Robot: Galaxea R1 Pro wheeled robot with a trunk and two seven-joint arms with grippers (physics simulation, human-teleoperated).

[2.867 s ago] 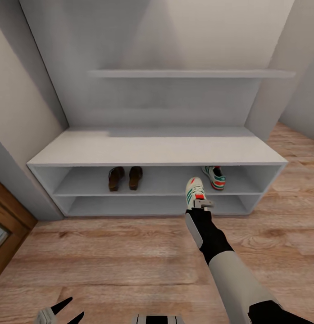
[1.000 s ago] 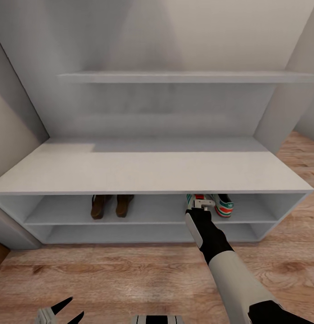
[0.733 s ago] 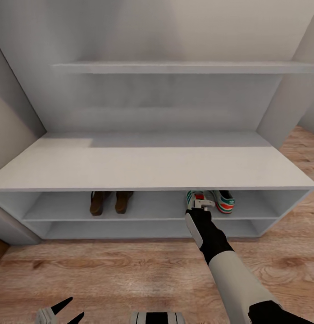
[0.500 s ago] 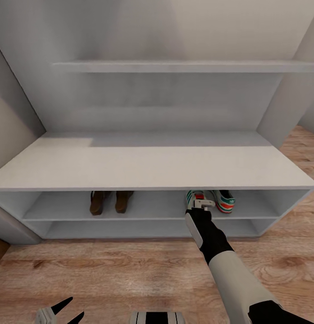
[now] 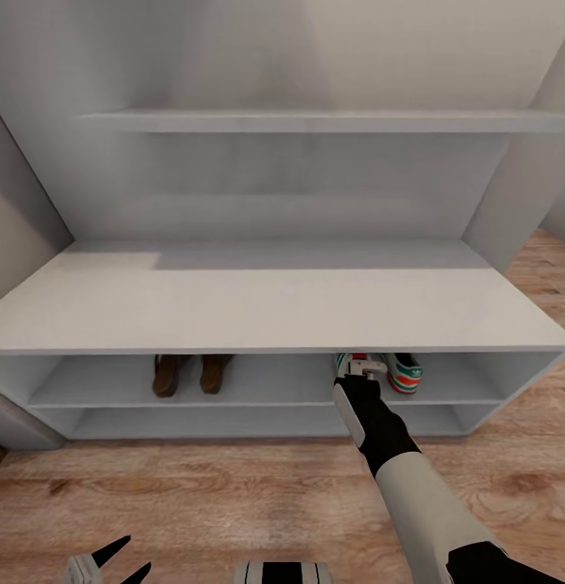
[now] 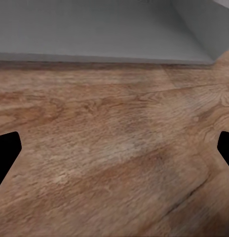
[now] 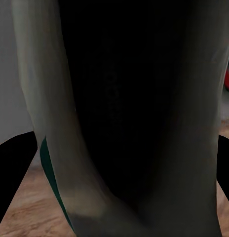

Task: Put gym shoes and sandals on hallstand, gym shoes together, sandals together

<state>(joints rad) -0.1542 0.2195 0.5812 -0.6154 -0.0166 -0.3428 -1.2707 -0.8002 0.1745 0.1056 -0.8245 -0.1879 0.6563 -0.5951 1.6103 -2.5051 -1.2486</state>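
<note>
Head view: the hallstand (image 5: 266, 312) stands against the grey wall, its broad pale top above two open shelf tiers, with one grey wall shelf (image 5: 314, 122) higher up. On the upper tier, toward the left, the two sandals (image 5: 185, 373) sit side by side, heels outward, their front parts hidden under the top board. Toward the right of the same tier lies one gym shoe (image 5: 402, 371), showing its white side, green stripes and red-orange sole edge. Just beside it, to its left, the second gym shoe (image 5: 351, 359) shows only a sliver of green stripe and red accent at the tier's front edge. The right arm reaches forward from the lower right; the right gripper (image 5: 361, 367) is at the opening of the upper tier, at this second shoe. Right wrist view: the shoe's cream wall and dark opening lie close between the black fingers (image 7: 13, 173), so the fingers appear clenched on the second gym shoe. The left gripper (image 5: 120, 561) hangs low at the left over the corridor floor (image 5: 193, 503). Left wrist view: its fingers (image 6: 6, 153) are spread wide apart with only bare planks between them.
</note>
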